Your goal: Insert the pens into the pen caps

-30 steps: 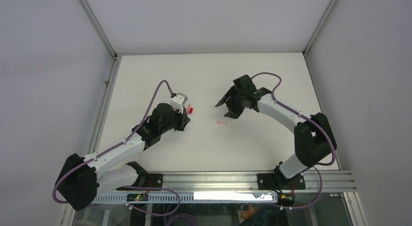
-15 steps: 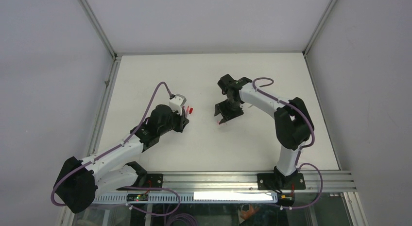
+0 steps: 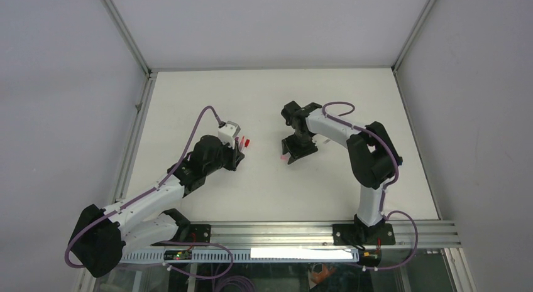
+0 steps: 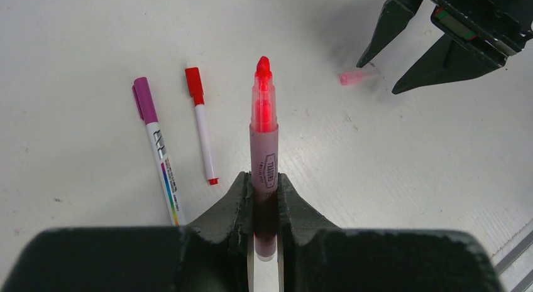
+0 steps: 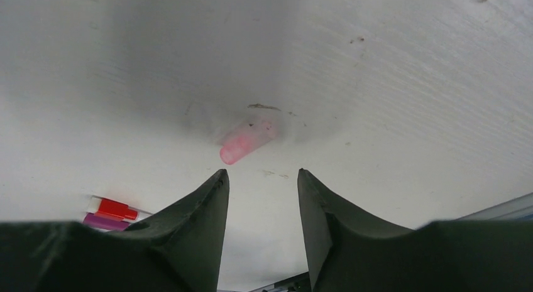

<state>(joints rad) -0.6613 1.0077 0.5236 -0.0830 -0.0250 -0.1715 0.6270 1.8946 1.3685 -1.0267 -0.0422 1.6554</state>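
left gripper (image 4: 264, 186) clamped on red pen (image 4: 264, 125), barrel in line with it, bare tip pointing straight out. right gripper (image 5: 261, 179) jaws apart, pink cap (image 5: 247, 140) just past its tips, lying on table (image 5: 408, 85), slanted across the gap.

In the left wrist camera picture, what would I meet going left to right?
White marker pen with a purple cap → thin white pen with a red cap → red translucent highlighter pen → small pink translucent cap → black right gripper
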